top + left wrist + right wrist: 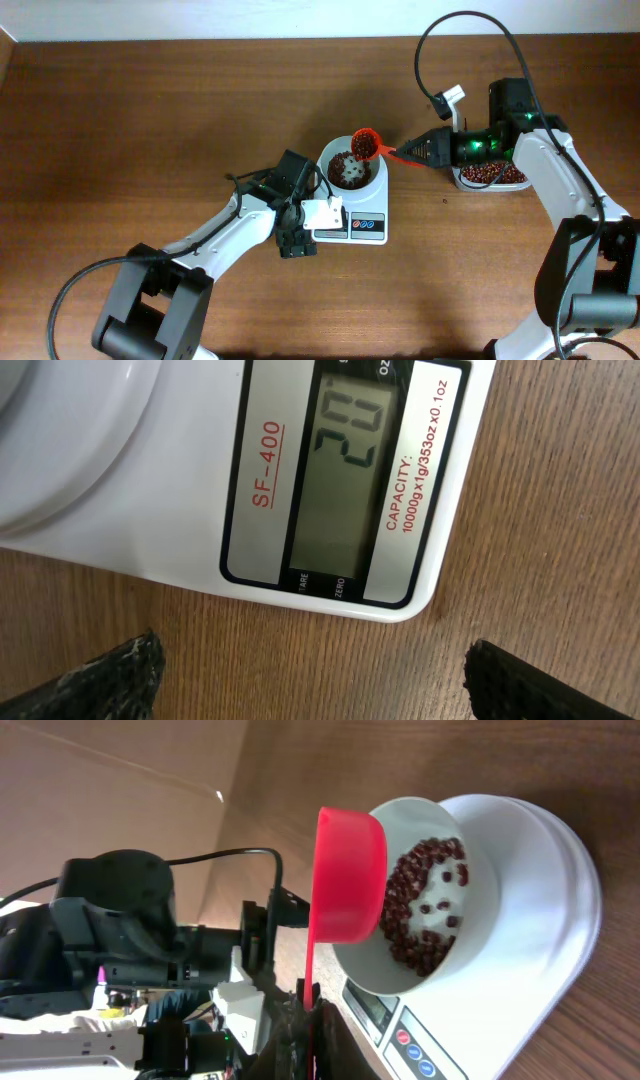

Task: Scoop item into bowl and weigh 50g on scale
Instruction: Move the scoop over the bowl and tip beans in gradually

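Observation:
The white bowl (352,172) stands on the white scale (362,228) and holds a layer of red-brown beans (346,168). My right gripper (415,153) is shut on the handle of a red scoop (365,145), which holds beans over the bowl's far rim. The right wrist view shows the scoop (350,875) tilted at the bowl (470,830), the beans (420,915) and the scale (545,970). My left gripper (298,243) is open and empty over the table by the scale's display corner. In the left wrist view (315,665) the display (345,470) appears to read 20.
A clear plastic tub (490,176) with more beans sits right of the scale, under my right arm. Bare wooden table (300,650) lies in front of the scale.

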You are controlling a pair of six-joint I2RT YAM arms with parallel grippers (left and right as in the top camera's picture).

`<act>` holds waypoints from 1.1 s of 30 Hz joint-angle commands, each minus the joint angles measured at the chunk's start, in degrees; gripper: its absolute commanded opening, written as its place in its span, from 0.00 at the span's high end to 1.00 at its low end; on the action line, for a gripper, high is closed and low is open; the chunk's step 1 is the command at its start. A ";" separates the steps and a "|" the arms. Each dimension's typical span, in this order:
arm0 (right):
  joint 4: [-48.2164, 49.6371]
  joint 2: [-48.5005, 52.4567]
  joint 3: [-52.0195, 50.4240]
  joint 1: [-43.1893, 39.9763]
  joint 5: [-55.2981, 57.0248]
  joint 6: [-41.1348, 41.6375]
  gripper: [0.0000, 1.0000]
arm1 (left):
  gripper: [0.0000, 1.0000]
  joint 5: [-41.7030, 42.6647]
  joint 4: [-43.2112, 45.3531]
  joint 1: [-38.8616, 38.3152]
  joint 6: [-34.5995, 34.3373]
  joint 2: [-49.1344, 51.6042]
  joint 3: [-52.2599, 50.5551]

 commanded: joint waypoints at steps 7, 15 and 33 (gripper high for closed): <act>-8.31 -0.48 10.56 7.26 19.45 1.03 0.96 | 0.01 1.22 -0.04 0.02 -0.74 -0.83 -0.39; -18.86 -0.48 22.47 17.14 42.86 -2.12 0.96 | 0.01 1.22 -0.04 0.02 -0.74 -0.83 -0.39; -21.00 -0.48 26.08 30.12 64.85 -8.66 0.96 | 0.01 1.22 -0.04 0.02 -0.74 -0.83 -0.39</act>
